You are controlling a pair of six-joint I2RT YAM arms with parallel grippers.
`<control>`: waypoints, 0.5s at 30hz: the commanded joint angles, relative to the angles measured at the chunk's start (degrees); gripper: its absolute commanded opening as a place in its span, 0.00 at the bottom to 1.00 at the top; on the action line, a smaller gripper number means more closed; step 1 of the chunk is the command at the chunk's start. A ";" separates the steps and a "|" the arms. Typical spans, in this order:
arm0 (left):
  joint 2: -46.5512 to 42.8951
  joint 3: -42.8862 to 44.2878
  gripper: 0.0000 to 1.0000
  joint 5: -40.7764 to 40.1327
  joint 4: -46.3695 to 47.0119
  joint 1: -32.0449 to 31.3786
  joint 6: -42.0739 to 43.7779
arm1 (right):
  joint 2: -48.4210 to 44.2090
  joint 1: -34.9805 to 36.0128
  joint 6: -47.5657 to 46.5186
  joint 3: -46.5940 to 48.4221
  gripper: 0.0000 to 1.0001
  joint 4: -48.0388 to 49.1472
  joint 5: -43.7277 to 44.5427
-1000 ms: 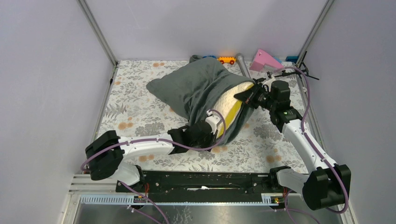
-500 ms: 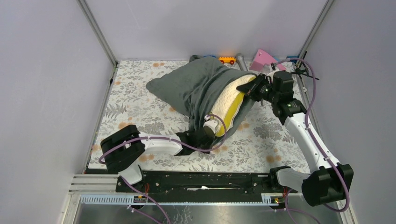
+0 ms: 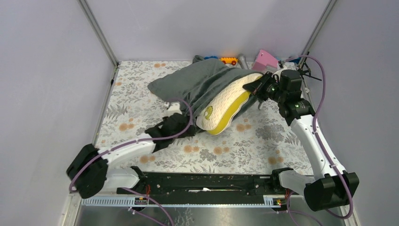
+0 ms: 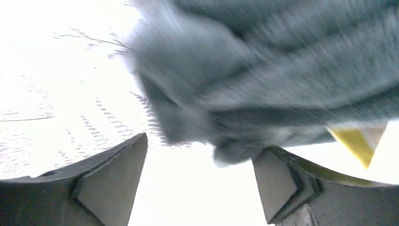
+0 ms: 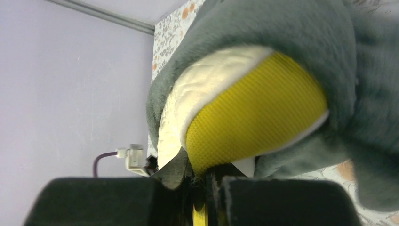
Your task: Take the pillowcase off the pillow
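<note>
The left gripper (image 4: 200,147) is standing wide open, its two fingers well apart and clamping nothing. A blurred fold of the grey pillowcase (image 3: 197,84) is hanging just above and between them. Half a second ago this gripper was sitting at the near end of the pillow (image 3: 226,101). Now it is lying further left, beside the near-left edge of the pillowcase, and the left arm is stretching across the floral surface (image 3: 263,136).

The right gripper (image 5: 209,181) is pinching closed on the far-right end of the pillow, at the yellow side band, and is holding that end a little further back and to the right than before.

The pillowcase is now bunching toward the far left. More of the pillow's cream quilted face and yellow band is showing, and its near end is lying bare on the surface where grey fabric was covering it earlier.
</note>
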 commanded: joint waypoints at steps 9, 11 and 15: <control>-22.49 -0.85 0.90 1.38 -7.68 5.83 0.08 | -6.23 -2.29 -6.03 -3.90 0.00 9.63 -2.61; -27.82 -2.39 0.90 7.65 -1.93 5.72 1.64 | -6.21 -2.29 -4.62 -6.80 0.00 12.70 -5.15; -26.66 2.31 0.90 14.26 -2.96 5.47 4.40 | -4.00 -2.30 -1.86 -10.48 0.00 18.31 -11.99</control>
